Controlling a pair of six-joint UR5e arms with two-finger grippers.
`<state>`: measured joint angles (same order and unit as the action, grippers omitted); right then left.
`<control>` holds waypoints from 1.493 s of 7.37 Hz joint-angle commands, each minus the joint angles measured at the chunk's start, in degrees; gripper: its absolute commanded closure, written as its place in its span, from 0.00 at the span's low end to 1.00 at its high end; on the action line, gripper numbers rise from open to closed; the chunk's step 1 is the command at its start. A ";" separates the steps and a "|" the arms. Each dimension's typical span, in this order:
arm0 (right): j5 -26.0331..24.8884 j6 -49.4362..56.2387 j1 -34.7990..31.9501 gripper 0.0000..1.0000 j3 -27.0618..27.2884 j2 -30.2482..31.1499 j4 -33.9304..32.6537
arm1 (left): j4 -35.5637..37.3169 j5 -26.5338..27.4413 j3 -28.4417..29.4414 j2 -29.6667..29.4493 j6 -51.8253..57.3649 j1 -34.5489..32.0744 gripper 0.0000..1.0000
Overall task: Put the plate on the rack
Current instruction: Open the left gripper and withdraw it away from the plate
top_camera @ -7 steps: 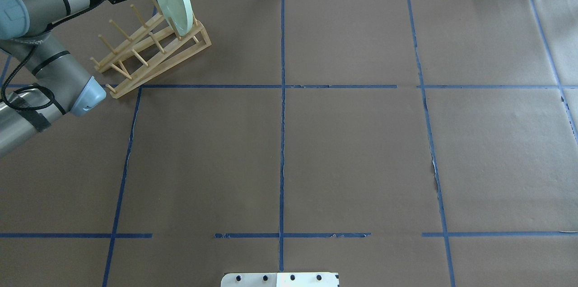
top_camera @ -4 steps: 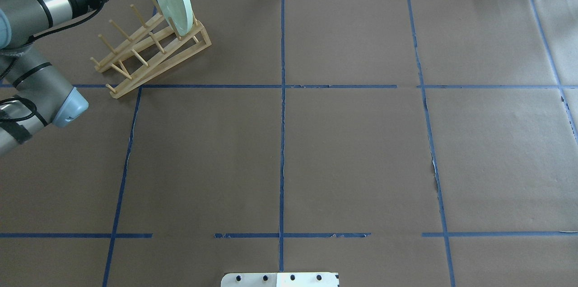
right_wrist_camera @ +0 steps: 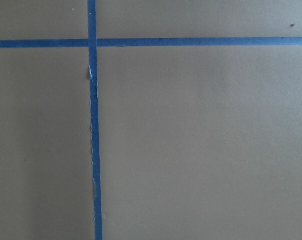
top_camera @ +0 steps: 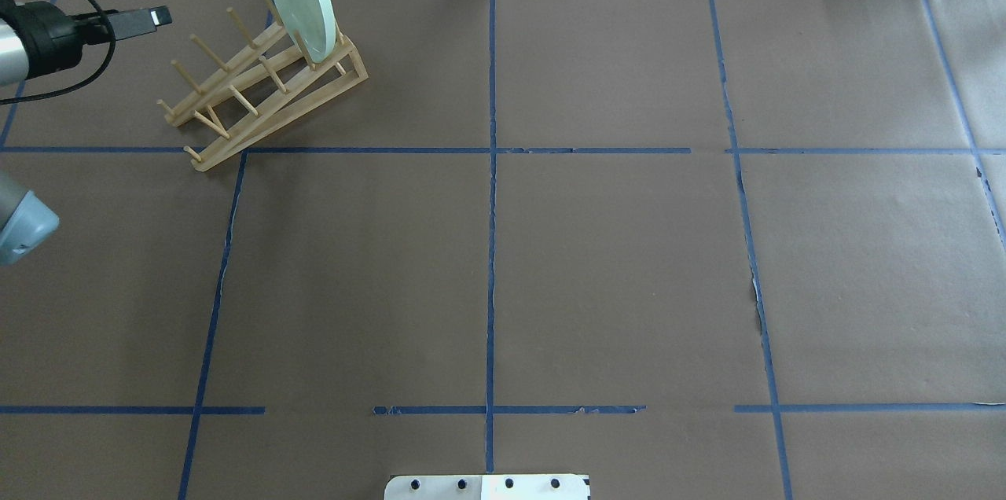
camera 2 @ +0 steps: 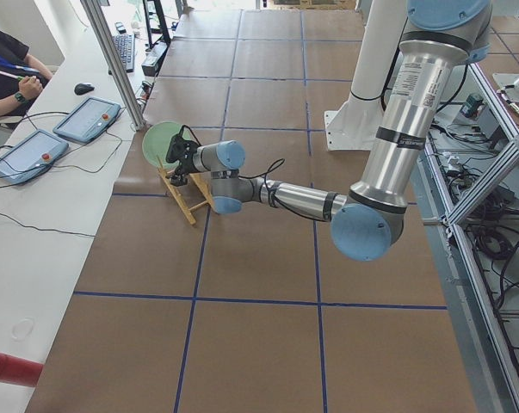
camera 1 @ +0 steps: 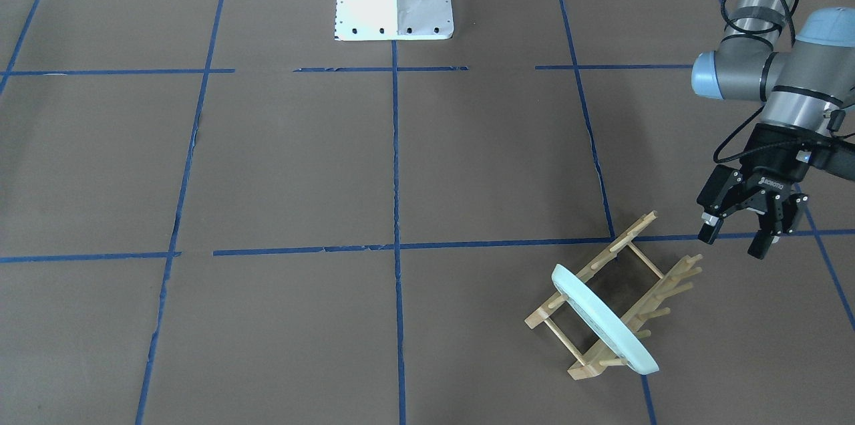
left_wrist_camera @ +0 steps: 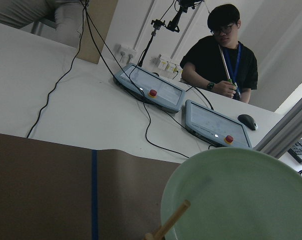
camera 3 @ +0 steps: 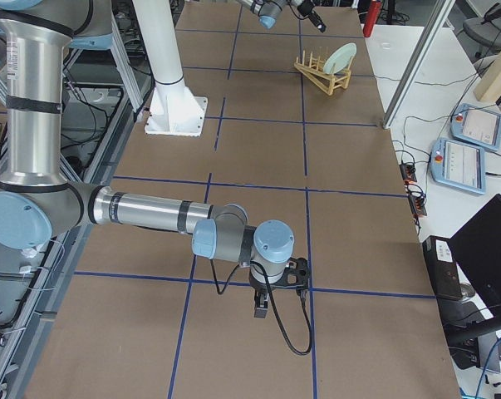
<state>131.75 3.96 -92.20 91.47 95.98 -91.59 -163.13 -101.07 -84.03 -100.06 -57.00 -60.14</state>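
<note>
The plate (camera 1: 604,321) is standing on its edge in the rack (top_camera: 283,116), slotted between pegs (left_wrist_camera: 168,225) at the end of the rack farthest from my left end effector (camera 1: 733,243). I judge it is sitting that way because the pegs are bracing its faces while the rails are carrying its rim, so it is leaning only slightly and needing no support from me. The placing looks done to me. My left end effector is hanging just off the near end of the rack, apart from both rack and plate, with its fingers spread wide and nothing between them. That gap is keeping me from nudging a plate that is balancing on a narrow edge. My left arm is coming down from the shoulder with the wrist bent, so the fingers are slanting down toward the rack, raised above the surface (camera 1: 300,164); its camera is looking across at the plate's pale green face. My right arm is stretching out low, far from the rack, with the right end effector (camera 3: 262,312) pointing down at bare brown paper and blue tape. I cannot tell whether that one is open or closed, since only the side view is showing it.
</note>
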 commanded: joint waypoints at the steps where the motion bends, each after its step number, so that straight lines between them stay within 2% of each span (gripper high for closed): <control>1: 0.00 0.00 0.00 0.00 0.03 0.00 0.00 | 9.60 -6.13 -5.59 6.70 13.60 -6.01 0.00; 3: 0.00 0.00 0.00 0.00 0.03 0.00 0.00 | 23.32 -9.39 -10.44 8.91 29.33 -10.06 0.00; 7: 0.00 0.08 0.00 0.00 0.03 0.00 0.00 | 46.88 -24.84 -9.93 7.86 51.31 -21.65 0.00; 8: 0.00 0.00 0.00 0.00 0.03 0.00 -0.08 | 51.46 -27.31 -9.84 7.95 54.60 -23.77 0.00; 11: 0.00 0.00 0.00 0.00 -0.06 0.00 0.00 | 63.16 -34.17 -8.88 8.65 54.98 -28.79 0.00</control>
<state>131.75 4.02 -92.20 91.45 95.98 -91.63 -104.63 -132.08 -93.54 -91.64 -2.32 -86.79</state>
